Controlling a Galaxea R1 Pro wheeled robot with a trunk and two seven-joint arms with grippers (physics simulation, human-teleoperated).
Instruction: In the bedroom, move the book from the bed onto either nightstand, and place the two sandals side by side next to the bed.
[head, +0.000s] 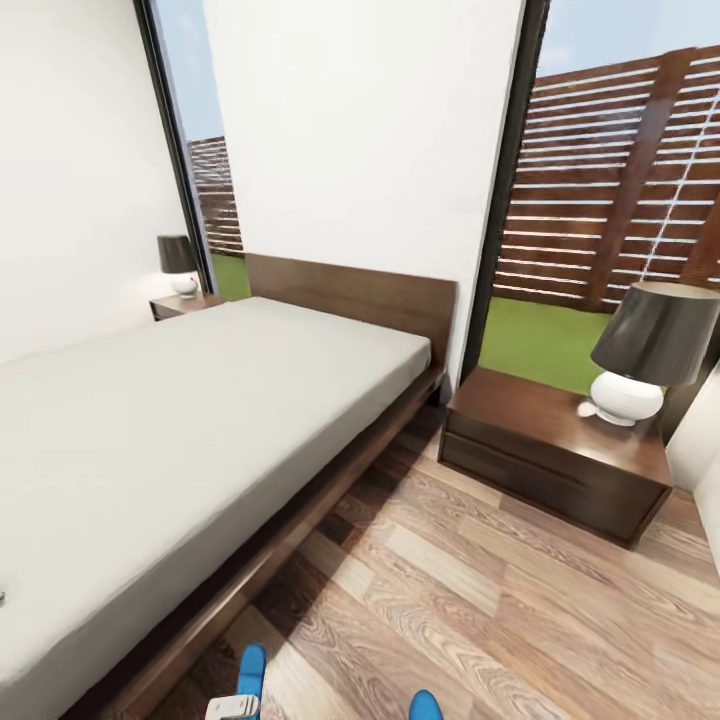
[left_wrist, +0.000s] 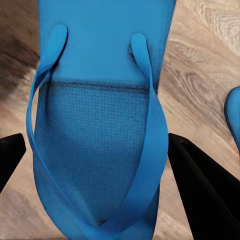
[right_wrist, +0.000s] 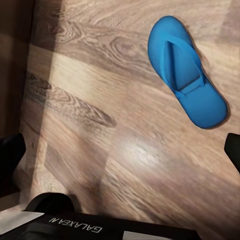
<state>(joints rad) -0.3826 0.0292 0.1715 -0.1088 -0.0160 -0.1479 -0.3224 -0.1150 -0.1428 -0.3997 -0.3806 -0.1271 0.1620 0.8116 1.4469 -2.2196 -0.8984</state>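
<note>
One bright blue sandal (left_wrist: 95, 125) lies lengthwise between the fingers of my left gripper (left_wrist: 97, 150), which press on both its long edges, low over the wood floor. In the head view this sandal (head: 252, 668) is beside the long side of the bed (head: 200, 420), with my left gripper (head: 232, 707) over its near end. The second sandal (right_wrist: 187, 70) lies flat on the floor to its right (head: 425, 705). My right gripper (right_wrist: 125, 150) hangs open above bare planks, well short of that sandal. The book is out of view.
A dark nightstand (head: 540, 430) with a black-shaded lamp (head: 650, 350) stands right of the headboard. Another nightstand (head: 185, 303) with a lamp (head: 180, 265) is on the bed's far side. Tall windows flank the white wall. Open floor lies between the bed and the near nightstand.
</note>
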